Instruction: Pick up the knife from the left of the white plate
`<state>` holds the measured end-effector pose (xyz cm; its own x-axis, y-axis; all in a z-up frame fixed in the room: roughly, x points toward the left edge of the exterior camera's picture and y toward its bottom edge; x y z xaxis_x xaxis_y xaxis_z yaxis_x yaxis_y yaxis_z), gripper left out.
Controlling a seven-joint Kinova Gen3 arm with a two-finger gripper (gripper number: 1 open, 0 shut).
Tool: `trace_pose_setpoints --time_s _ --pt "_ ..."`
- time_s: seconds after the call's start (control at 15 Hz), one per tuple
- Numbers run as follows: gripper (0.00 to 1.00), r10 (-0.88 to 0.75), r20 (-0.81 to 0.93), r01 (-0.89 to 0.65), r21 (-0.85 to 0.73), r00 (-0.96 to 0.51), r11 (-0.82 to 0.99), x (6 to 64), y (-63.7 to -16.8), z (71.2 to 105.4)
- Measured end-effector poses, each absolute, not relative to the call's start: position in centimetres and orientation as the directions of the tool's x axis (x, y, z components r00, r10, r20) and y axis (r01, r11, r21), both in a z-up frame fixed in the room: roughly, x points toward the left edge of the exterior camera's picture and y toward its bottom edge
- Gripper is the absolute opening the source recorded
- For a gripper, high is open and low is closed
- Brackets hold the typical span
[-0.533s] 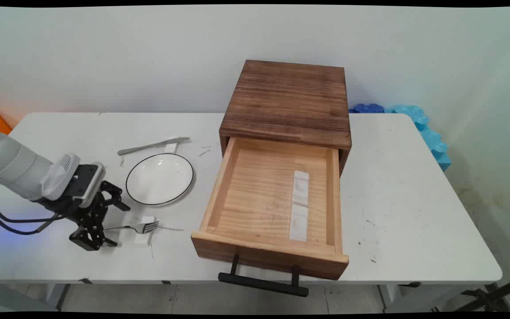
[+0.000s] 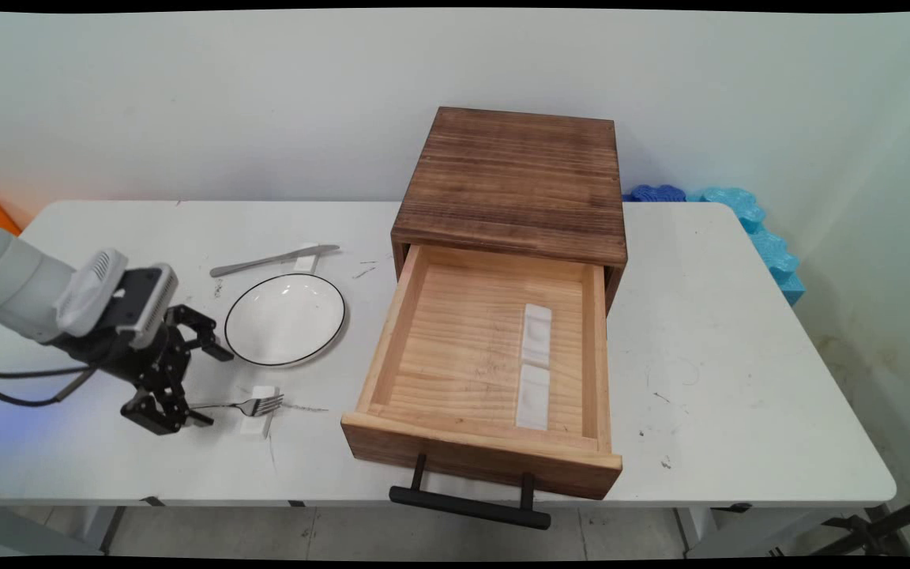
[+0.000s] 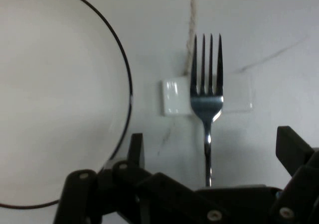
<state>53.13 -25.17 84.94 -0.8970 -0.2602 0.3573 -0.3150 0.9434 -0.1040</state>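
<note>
A metal fork point(image 2: 246, 406) lies on the white table point(image 2: 107, 237), its neck resting on a small white block point(image 2: 256, 423), tines pointing right toward the drawer. My gripper point(image 2: 212, 389) is open at the fork's handle end, one finger on each side. In the hand view the fork point(image 3: 208, 109) runs straight up the middle between the fingers point(image 3: 135, 145), with the gripper point(image 3: 214, 147) open and the handle end hidden behind the linkage. A white plate with a black rim point(image 2: 284, 318) sits just beyond the fork; it shows as the plate point(image 3: 55, 99) at left in the hand view.
A knife point(image 2: 273, 258) lies behind the plate on another white block. A wooden box point(image 2: 514, 178) stands mid-table with its drawer point(image 2: 392, 332) pulled open toward the near edge; two white blocks point(image 2: 535, 367) lie inside. Blue foam shapes point(image 2: 755, 229) sit at the far right.
The hand has shifted slightly up and back from where it was. The fork has not moved and the gripper stays open.
</note>
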Motion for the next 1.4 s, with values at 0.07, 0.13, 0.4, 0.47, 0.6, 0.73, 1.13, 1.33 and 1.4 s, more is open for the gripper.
trace_pose_setpoints --time_s 0.07,0.13,0.4,0.47,0.6,0.73,1.13,1.33,1.4 --pt "1.0 -0.269 0.374 -0.329 -0.106 -0.887 0.938 53.3 -25.2 85.6" --pt "1.0 -0.278 0.392 -0.344 -0.108 -0.877 0.933 53.6 -25.3 86.3" --pt "1.0 -0.313 0.439 -0.399 -0.116 -0.842 0.91 55.3 -25.6 88.1" --pt "1.0 -0.324 0.452 -0.415 -0.117 -0.831 0.902 56.0 -25.7 88.6" --pt "1.0 -0.364 0.486 -0.475 -0.124 -0.794 0.871 58.7 -25.9 89.8" --pt "1.0 -0.397 0.505 -0.523 -0.13 -0.766 0.843 61.1 -25.9 90.6" --pt "1.0 -0.457 0.527 -0.604 -0.141 -0.717 0.785 65.7 -25.5 91.9" --pt "1.0 -0.472 0.532 -0.625 -0.146 -0.703 0.767 67.0 -25.4 92.2" --pt "1.0 -0.476 0.534 -0.631 -0.147 -0.699 0.762 67.4 -25.4 92.3"
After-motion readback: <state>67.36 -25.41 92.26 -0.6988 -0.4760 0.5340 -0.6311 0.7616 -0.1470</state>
